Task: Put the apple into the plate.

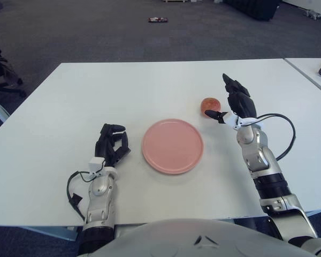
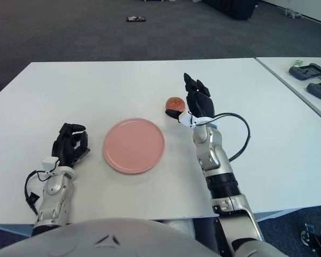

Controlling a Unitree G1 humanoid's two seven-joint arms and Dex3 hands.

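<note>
My right hand (image 1: 232, 101) is spread wide, holding nothing, with the apple (image 1: 209, 105) just to its left on the table. Nothing is done yet: the plate (image 1: 173, 145) nearer me is bare, my left hand (image 1: 111, 143) to the left of it.

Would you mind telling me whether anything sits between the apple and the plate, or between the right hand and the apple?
Nothing visible does. The apple lies just right of and beyond the plate, with only bare table between them. The right hand is open right beside the apple, its thumb next to it. The left hand shows left of the plate.
</note>
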